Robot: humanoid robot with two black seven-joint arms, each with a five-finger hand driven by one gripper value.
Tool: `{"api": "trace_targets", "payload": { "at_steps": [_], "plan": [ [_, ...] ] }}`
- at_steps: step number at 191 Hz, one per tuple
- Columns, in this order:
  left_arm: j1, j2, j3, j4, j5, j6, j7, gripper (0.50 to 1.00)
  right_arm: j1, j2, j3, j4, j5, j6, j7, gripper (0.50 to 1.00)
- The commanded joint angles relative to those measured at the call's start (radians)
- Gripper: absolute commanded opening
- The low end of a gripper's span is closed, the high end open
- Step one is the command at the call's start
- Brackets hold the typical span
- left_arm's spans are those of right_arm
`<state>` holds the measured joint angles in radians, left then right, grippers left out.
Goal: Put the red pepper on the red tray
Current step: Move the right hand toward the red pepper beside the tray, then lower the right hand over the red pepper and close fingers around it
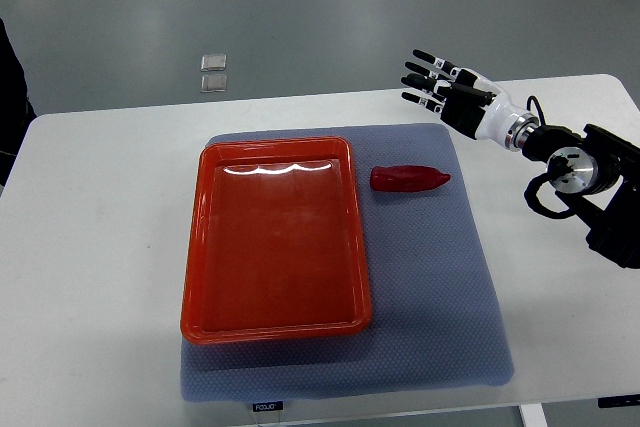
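A red pepper [409, 179] lies on its side on the grey mat [440, 287], just right of the red tray [272, 237]. The tray holds nothing. My right hand [432, 80] is above the table's far edge, up and to the right of the pepper, apart from it. Its fingers [422, 55] are spread straight and hold nothing. The right arm [570, 162] comes in from the right edge. The left arm is out of view.
The white table [100, 247] carries the mat and tray. Two small silver squares [213, 72] lie on the floor beyond the table. A dark shape [10, 97] shows at the left edge.
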<state>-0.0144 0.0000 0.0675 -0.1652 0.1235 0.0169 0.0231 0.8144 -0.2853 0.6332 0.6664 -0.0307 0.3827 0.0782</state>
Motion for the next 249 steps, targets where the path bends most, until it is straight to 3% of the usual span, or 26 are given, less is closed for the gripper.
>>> {"api": "trace_targets", "payload": {
  "at_steps": [1,96,125,162,210,249],
  "plan": [
    [0.001,0.0,0.0,0.001,-0.001,0.002,0.0,1.0,0.0,0.0,-0.012,0.001,0.0,0.002,-0.002,0.915],
    [-0.002,0.0,0.002,-0.001,0.001,0.006,0.0,1.0,0.009,-0.002,-0.018,0.004,-0.08,0.004,-0.003,0.915],
    [-0.004,0.0,0.0,-0.001,-0.001,0.006,0.0,1.0,0.015,-0.003,-0.012,0.01,-0.324,0.004,0.006,0.913],
    [-0.002,0.0,0.0,-0.001,0.001,0.006,0.0,1.0,0.052,-0.018,-0.02,0.05,-0.618,0.005,0.089,0.911],
    [-0.002,0.0,0.0,-0.001,0.001,0.006,0.0,1.0,0.088,-0.041,-0.021,0.087,-1.124,0.007,0.089,0.909],
    [-0.002,0.0,0.0,-0.001,-0.001,0.006,0.0,1.0,0.161,-0.035,-0.202,0.079,-1.219,-0.005,0.083,0.907]
  ]
}}
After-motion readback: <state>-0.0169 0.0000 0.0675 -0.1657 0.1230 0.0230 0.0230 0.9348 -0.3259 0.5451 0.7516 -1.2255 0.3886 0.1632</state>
